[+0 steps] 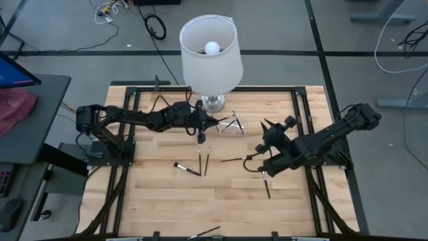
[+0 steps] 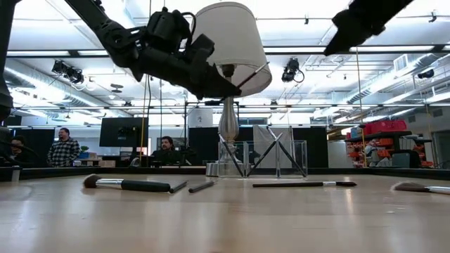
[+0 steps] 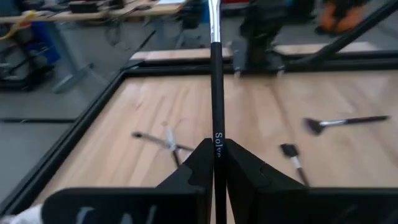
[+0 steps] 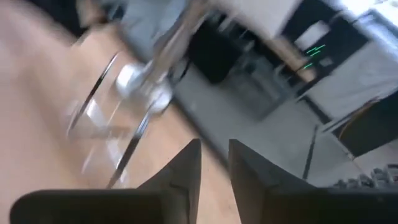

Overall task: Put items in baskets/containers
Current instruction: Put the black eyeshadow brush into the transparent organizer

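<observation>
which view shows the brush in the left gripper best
The left wrist view: the black-handled brush stands clamped between the left gripper fingers. The high view shows it as a small dark stick; the low view shows it as a thin stick against the lampshade; the right wrist view doesn't show it clearly.

Table: we see pale wood running level across the front.
Brushes: a dark-handled brush lies left, a slim one right of centre, another tip at the far right.
Clear box: behind them, brushes leaning crossed inside.
Lamp: white shade above the box.
Left arm: up beside the shade.
People: in the room behind.
</observation>
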You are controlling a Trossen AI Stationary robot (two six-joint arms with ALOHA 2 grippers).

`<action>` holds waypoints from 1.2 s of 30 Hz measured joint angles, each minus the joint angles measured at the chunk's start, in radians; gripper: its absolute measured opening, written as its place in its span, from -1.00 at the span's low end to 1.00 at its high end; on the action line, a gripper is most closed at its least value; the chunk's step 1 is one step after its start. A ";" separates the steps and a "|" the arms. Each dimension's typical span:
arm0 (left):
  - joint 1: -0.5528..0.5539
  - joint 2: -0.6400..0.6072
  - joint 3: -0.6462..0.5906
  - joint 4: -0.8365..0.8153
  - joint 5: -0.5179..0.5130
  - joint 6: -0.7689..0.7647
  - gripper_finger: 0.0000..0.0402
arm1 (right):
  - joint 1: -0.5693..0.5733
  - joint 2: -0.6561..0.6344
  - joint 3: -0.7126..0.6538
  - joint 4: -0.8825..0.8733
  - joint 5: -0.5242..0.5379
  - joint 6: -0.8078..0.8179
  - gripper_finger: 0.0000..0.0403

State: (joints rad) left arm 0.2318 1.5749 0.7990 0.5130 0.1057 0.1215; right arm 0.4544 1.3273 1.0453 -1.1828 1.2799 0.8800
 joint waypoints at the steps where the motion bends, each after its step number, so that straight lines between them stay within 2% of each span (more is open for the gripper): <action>1: 0.005 0.000 0.000 0.013 0.034 0.000 -0.81 | 0.000 -0.018 -0.051 0.070 0.046 0.016 -0.59; 4: 0.013 0.002 0.000 0.020 0.092 0.002 -0.84 | -0.010 -0.053 -0.220 0.367 0.079 -0.027 -0.59; 6: 0.012 0.004 -0.002 0.020 0.109 0.004 -0.89 | -0.027 -0.058 -0.320 0.629 0.005 -0.167 -0.59; 8: 0.012 0.004 -0.002 0.040 0.119 0.003 -0.92 | -0.048 -0.058 -0.408 0.961 -0.069 -0.366 -0.59; 10: 0.012 0.004 -0.002 0.057 0.134 -0.005 -0.92 | -0.083 -0.056 -0.490 1.341 -0.194 -0.619 -0.59; 12: 0.010 0.004 -0.001 0.070 0.142 -0.005 -0.87 | -0.130 -0.052 -0.568 1.719 -0.407 -0.865 -0.59; 14: 0.003 0.004 -0.001 0.069 0.142 -0.010 -0.82 | -0.180 -0.043 -0.625 2.039 -0.604 -1.028 -0.59; 16: -0.007 0.004 -0.001 0.069 0.143 -0.021 -0.79 | -0.222 -0.043 -0.674 2.250 -0.673 -1.106 -0.59; 18: -0.020 0.004 -0.001 0.072 0.143 -0.020 -0.81 | -0.269 -0.043 -0.705 2.332 -0.680 -1.096 -0.59; 20: -0.037 0.004 -0.002 0.088 0.143 -0.021 -0.87 | -0.324 -0.040 -0.728 2.329 -0.724 -1.036 -0.57; 25: -0.065 0.004 -0.002 0.112 0.143 -0.022 -0.93 | -0.431 0.027 -0.725 2.309 -0.988 -0.897 -0.42; 32: -0.066 0.004 -0.001 0.111 0.098 -0.041 -0.91 | -0.447 0.154 -0.665 2.459 -1.134 -0.993 -0.09; 36: -0.066 0.004 -0.002 0.112 0.098 -0.050 -0.93 | -0.447 0.181 -0.628 2.484 -1.176 -1.043 0.00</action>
State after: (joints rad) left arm 0.1661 1.5791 0.7975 0.6246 0.2036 0.0715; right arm 0.0078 1.5080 0.4170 1.3014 0.1041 -0.1625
